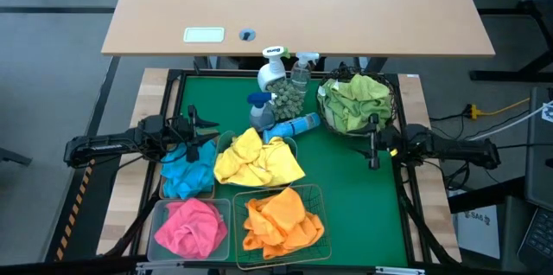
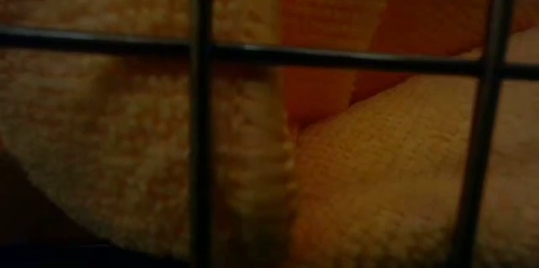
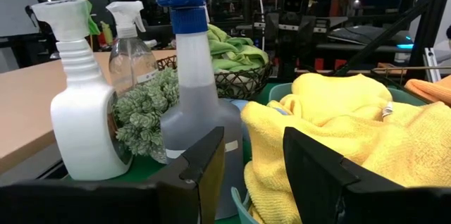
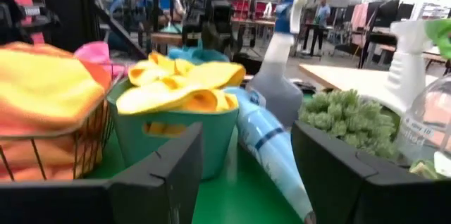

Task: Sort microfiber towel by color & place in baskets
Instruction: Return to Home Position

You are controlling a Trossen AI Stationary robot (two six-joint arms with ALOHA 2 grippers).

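Observation:
The microfiber towels lie sorted by color in the baskets. Green ones (image 1: 356, 98) fill the round black wire basket (image 1: 324, 111) at the far right. Yellow ones (image 1: 257, 161) are in the teal tub (image 4: 176, 132) at the middle. Blue ones (image 1: 188, 169) lie heaped at the left. A pink one (image 1: 188, 226) is in the clear bin (image 1: 157, 242). Orange ones (image 1: 278, 216) fill the dark wire basket (image 1: 318, 195). My left gripper (image 1: 200, 132) stands open and level at the left edge, beside the blue heap. My right gripper (image 1: 373, 143) stands open at the right edge, by the black basket.
Spray bottles cluster at the far middle: a white one (image 1: 271, 72), a clear one (image 1: 300, 69), a grey one with a blue head (image 1: 260, 111) and a blue one lying on its side (image 1: 294, 125). A green leafy clump (image 1: 287, 95) sits among them. Bare green mat (image 1: 363, 206) lies at the near right.

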